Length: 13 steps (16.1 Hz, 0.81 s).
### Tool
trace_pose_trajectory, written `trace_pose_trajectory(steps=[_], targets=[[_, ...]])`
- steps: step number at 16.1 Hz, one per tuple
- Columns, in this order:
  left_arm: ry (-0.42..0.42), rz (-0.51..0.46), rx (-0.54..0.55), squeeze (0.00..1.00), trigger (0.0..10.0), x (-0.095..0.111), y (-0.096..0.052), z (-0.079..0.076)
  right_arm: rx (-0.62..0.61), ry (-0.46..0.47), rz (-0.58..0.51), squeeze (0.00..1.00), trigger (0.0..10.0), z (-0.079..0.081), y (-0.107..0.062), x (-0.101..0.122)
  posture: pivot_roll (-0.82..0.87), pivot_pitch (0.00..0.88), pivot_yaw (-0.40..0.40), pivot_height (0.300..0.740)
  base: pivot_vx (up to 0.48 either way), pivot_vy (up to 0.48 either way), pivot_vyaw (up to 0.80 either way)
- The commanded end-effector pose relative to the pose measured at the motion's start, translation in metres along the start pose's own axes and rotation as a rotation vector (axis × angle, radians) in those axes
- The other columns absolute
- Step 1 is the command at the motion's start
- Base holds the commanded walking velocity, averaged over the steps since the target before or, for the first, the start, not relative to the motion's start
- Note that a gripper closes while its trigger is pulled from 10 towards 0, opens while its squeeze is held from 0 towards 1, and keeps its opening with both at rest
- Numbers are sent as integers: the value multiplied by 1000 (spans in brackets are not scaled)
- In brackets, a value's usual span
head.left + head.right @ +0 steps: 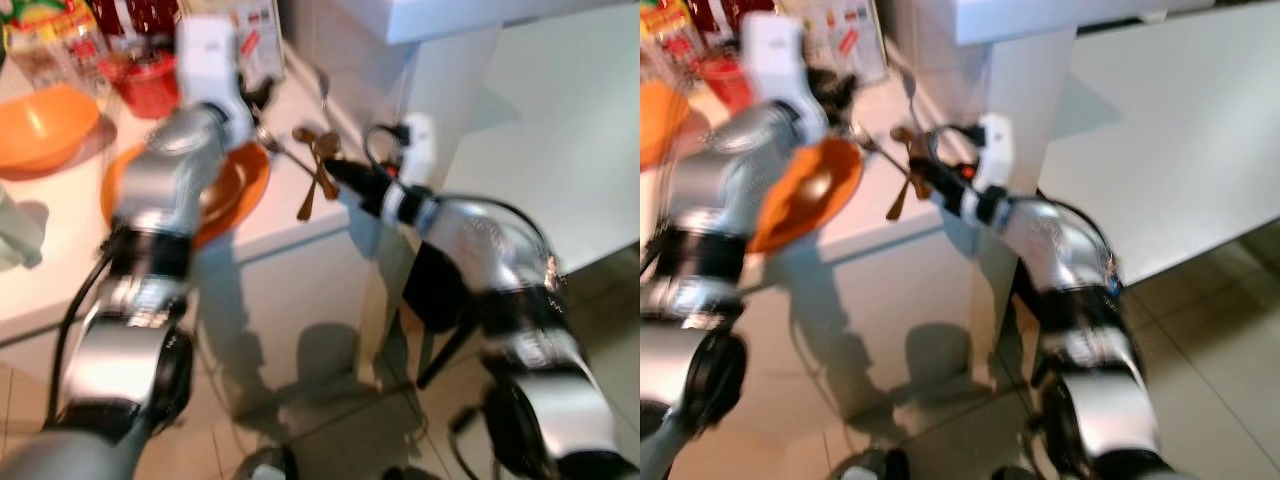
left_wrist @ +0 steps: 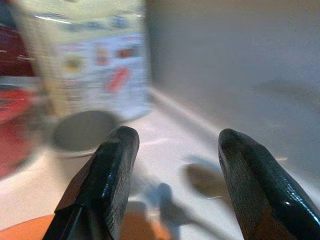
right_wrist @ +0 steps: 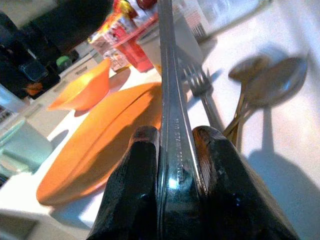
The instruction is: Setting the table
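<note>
Not much I can actually read from here. The silver utensil handle [image 3: 172, 145] pinched in the right gripper [image 3: 175, 150] has a small line of stamped lettering running along it, but it's too tiny and blurred to make out. The white carton [image 2: 95, 70] at the back of the counter has colorful printed panels, all smeared by motion blur. The snack packets [image 3: 117, 37] show print too, also unreadable.

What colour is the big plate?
Orange. The plate shows best in the right wrist view.
</note>
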<state>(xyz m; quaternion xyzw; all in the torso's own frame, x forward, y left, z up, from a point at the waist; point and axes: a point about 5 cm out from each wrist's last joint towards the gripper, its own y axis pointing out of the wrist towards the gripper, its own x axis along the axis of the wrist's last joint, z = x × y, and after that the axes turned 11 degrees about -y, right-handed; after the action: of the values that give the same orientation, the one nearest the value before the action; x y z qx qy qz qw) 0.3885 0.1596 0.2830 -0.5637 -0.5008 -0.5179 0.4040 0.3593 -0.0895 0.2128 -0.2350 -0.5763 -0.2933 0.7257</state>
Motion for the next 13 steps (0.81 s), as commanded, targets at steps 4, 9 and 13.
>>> trace_pose_trajectory(steps=[4, 9, 13], targets=[[127, -116, 0, 0, 10000, -3, -43, 3, -20, -183, -42, 0, 10000, 27, -49, 23, -5, 0, 21, 740, 0, 0, 0], [184, -66, -61, 0, 10000, -54, -89, -6, -27, -261, 60, 0, 10000, 65, -98, -25, 0, 0, 11, 740, 0, 0, 0], [152, -14, -61, 0, 10000, -83, -109, -16, -344, -266, 44, 0, 10000, 55, -125, -43, -9, 0, 7, 740, 0, -72, 0]])
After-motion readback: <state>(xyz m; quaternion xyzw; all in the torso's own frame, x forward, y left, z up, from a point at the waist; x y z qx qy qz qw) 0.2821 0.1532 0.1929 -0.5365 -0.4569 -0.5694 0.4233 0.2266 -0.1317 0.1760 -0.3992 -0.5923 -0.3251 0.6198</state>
